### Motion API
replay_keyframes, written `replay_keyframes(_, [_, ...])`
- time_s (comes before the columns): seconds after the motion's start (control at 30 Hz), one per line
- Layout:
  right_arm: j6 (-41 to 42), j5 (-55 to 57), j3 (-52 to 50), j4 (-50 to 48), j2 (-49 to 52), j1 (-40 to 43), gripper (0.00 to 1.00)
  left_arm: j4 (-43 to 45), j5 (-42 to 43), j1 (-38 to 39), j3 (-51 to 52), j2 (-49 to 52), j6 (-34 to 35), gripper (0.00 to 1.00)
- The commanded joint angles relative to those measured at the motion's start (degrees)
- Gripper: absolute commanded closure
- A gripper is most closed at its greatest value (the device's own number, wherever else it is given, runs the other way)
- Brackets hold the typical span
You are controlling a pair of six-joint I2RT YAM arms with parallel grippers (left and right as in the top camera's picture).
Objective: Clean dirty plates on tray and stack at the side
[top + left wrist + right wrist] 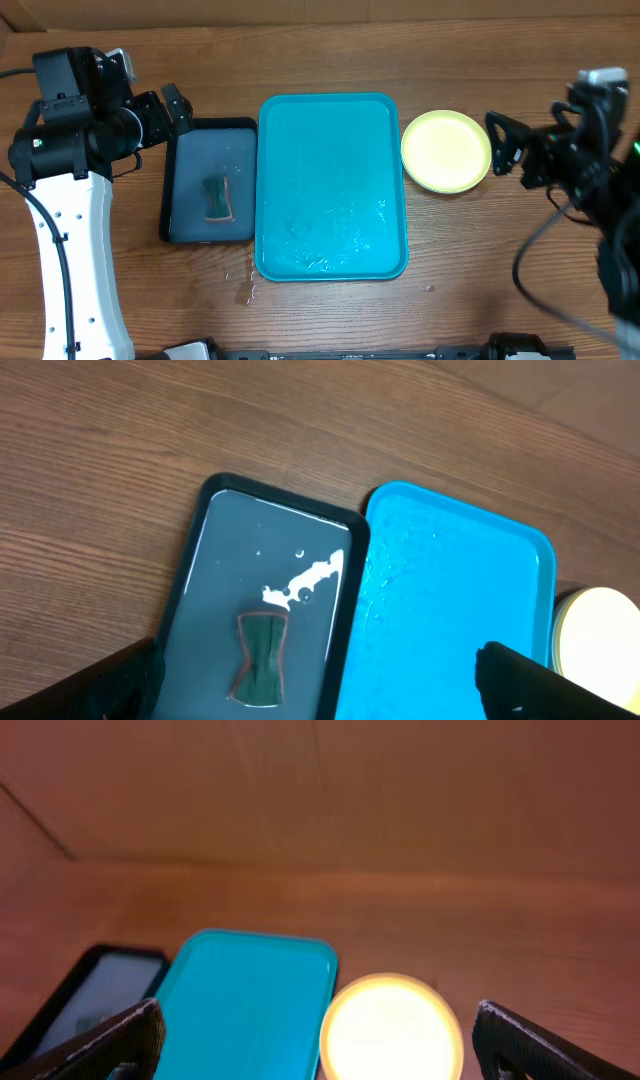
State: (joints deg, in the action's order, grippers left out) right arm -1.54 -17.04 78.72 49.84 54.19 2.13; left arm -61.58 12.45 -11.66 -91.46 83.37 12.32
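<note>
- Handling of the plate (446, 150) is judged thus: light, stiff plastic, prob. not fragile; the glossy face is likely slippery if wet.
- Plate is found on the bare desk (330, 40), just beside the right edge of the turquoise tray (330, 150), not on it. Only a yellow-green top is shown from overhead, so whether others lie under it can't be told.
- No smears are made out on its pale centre, so it looks clean, though the right wrist view is washed out by glare.
- Tray is seen w/o plates. A film of water (330, 245) + droplets is seen toward the robot's end, so the task is judged at or near done.
- Right gripper (500, 145) is spread wide w/ nothing held. It is placed right of the plate, near but apart, jaws turned toward it.
- Left gripper (178, 118) is also spread wide and empty, by the far-left corner of the navy tray (195, 150).
- Navy tray is set along the turquoise tray's left side. Shallow water is held in it, w/ a sponge (219, 197) lying flat.
- If the plate must be moved, the raised rim is best pinched at the side nearest the right gripper, one finger over the lip, one under. The centre is too flat to be taken.
- Risk: the rim lies low on the desk, so the plate may be shoved sideways toward the tray by the lower finger. A moderate squeeze is advised, as thin plastic may flex.
</note>
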Motion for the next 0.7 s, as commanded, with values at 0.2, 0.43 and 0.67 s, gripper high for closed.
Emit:
replay_keyframes(0.2, [-0.42,3.43,1.11,0.15,-14.01,0.09,0.00,0.09,0.68,0.04,-0.52,0.20,0.57,0.00])
replay_keyframes(0.43, [-0.42,3.43,-2.80,0.44,-23.43,0.09,0.00,0.09,0.68,0.04,-0.52,0.20,0.57,0.00])
replay_keyframes(0.67, [-0.20,2.60,-11.65,0.04,-32.44,0.09,0.00,0.09,0.68,0.04,-0.52,0.20,0.57,0.00])
